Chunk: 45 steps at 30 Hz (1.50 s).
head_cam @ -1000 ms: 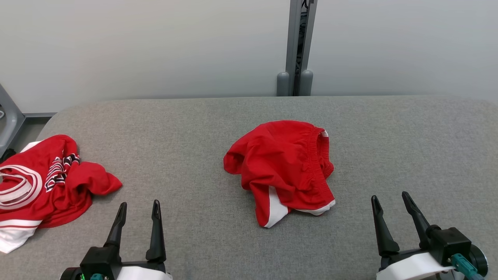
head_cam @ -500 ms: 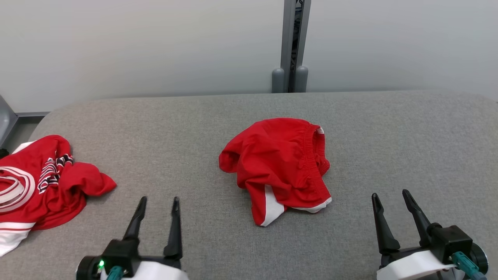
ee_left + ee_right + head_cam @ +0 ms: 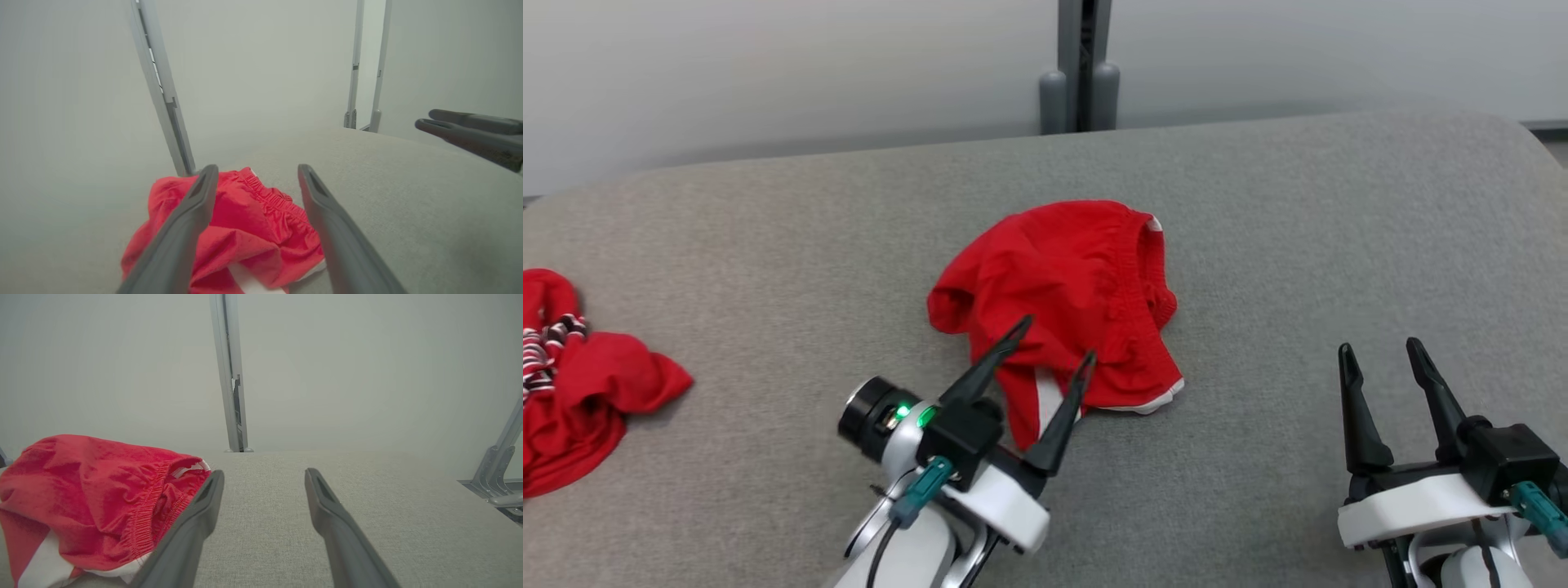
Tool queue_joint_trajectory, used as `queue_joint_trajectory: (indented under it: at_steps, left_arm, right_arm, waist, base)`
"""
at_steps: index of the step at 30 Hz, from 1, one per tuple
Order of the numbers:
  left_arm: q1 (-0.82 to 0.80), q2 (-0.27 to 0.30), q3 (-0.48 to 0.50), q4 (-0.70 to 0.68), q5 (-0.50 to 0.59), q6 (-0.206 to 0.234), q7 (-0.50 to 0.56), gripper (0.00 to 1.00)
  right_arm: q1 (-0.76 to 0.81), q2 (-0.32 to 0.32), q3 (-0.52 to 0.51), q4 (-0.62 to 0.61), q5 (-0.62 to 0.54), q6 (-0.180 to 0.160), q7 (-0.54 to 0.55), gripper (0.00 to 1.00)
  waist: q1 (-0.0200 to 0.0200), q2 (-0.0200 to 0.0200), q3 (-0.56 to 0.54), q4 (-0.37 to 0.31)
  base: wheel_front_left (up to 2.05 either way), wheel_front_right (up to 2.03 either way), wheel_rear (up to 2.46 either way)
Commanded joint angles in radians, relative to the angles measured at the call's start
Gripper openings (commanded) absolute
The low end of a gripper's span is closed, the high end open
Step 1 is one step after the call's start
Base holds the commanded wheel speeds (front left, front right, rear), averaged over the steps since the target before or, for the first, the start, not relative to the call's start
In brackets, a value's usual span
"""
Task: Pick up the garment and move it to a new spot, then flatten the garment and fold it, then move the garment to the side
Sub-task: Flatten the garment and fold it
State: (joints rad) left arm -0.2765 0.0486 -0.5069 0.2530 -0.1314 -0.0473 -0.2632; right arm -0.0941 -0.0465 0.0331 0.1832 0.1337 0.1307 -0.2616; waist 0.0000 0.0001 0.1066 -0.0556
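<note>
- The garment, a pair of red shorts with white trim, lies in a crumpled heap near the middle of the counter. Its elastic waistband is at the far right of the heap and a white side stripe at the near edge.
- My left fingers are spread apart and hold nothing. They reach in over the near left part of the shorts, with the stripe showing between them. I cannot tell whether the tips touch the cloth.
- My right fingers are also spread and empty. They hover well above bare counter to the right of the shorts, well apart from them.
- By my reading the task is at its very start: the shorts are bunched and unfolded, and nothing grips them. The step in hand is the first pick-up.
- Everything is left to do: lift the shorts, set them on a new spot, spread them flat, fold them, and shift them aside.
- The heap is loose and layered, so a pinch may catch only the top fold.
- Nothing here sits in a bin or basket. A second red garment, with white and dark markings, lies loose at the counter's left end.
- Beyond the far edge stand a grey post and a pale wall.
</note>
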Motion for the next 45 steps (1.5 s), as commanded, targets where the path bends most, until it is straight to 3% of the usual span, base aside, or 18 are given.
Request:
queue_joint_trajectory:
  at_steps: [1, 7, 12, 24, 28, 31, 32, 33, 35, 41, 45]
  left_arm:
    - [-0.039, 0.003, -0.025, 0.017, -0.018, -0.008, -0.001, 1.00]
    - [-0.183, 0.004, -0.188, 0.118, -0.071, -0.018, 0.016, 1.00]
    - [-0.276, 0.004, -0.318, 0.227, -0.135, -0.026, 0.162, 1.00]
    - [-0.415, 0.004, -0.513, 0.389, -0.245, 0.077, 0.381, 1.00]
    - [-0.441, 0.004, -0.553, 0.414, -0.267, 0.122, 0.393, 1.00]
    - [-0.455, 0.004, -0.580, 0.441, -0.287, 0.131, 0.389, 1.00]
    - [-0.462, 0.003, -0.588, 0.446, -0.294, 0.133, 0.381, 0.82]
    - [-0.462, 0.003, -0.588, 0.446, -0.294, 0.133, 0.381, 0.82]
    - [-0.466, 0.003, -0.605, 0.459, -0.305, 0.138, 0.363, 0.00]
    - [-0.488, 0.003, -0.625, 0.449, -0.373, 0.156, 0.259, 0.00]
    - [-0.496, 0.003, -0.578, 0.397, -0.495, 0.151, 0.166, 0.00]
  right_arm:
    - [-0.011, -0.007, -0.009, 0.003, 0.001, 0.000, -0.005, 1.00]
    - [-0.047, -0.007, 0.002, 0.009, 0.020, 0.000, -0.005, 1.00]
    - [-0.063, -0.007, 0.011, 0.012, 0.034, 0.000, -0.005, 1.00]
    - [-0.092, -0.007, 0.014, 0.019, 0.041, 0.000, -0.005, 1.00]
    - [-0.102, -0.007, 0.018, 0.016, 0.038, 0.000, -0.005, 1.00]
    - [-0.103, -0.007, 0.026, 0.012, 0.042, 0.000, -0.005, 1.00]
    - [-0.102, -0.007, 0.027, 0.011, 0.042, 0.000, -0.005, 1.00]
    - [-0.102, -0.007, 0.027, 0.011, 0.042, 0.000, -0.005, 1.00]
    - [-0.103, -0.007, 0.031, 0.012, 0.044, 0.000, -0.005, 1.00]
    - [-0.102, -0.007, 0.038, 0.016, 0.039, 0.000, -0.005, 1.00]
    - [-0.092, -0.007, 0.037, 0.021, 0.036, 0.000, -0.005, 1.00]
  waist:
    - [0.0000, -0.0001, 0.035, -0.034]
    - [0.0000, -0.0001, 0.077, -0.089]
    - [0.0000, -0.0001, 0.100, -0.128]
    - [0.0000, -0.0001, 0.135, -0.164]
    - [0.0000, -0.0001, 0.138, -0.167]
    - [0.0000, -0.0001, 0.139, -0.167]
    - [0.0000, -0.0001, 0.140, -0.167]
    - [0.0000, -0.0001, 0.140, -0.167]
    - [0.0000, -0.0001, 0.141, -0.169]
    - [0.0000, -0.0001, 0.135, -0.167]
    - [0.0000, -0.0001, 0.114, -0.166]
  base:
    - [0.00, 0.00, 0.00]
    - [0.00, 0.00, 0.00]
    - [0.00, 0.00, 0.00]
    - [0.00, 0.00, 0.00]
    - [0.00, 0.00, 0.00]
    - [0.00, 0.00, 0.00]
    - [0.00, 0.00, 0.00]
    - [0.00, 0.00, 0.00]
    - [0.00, 0.00, 0.00]
    - [0.00, 0.00, 0.00]
    - [0.00, 0.00, 0.00]
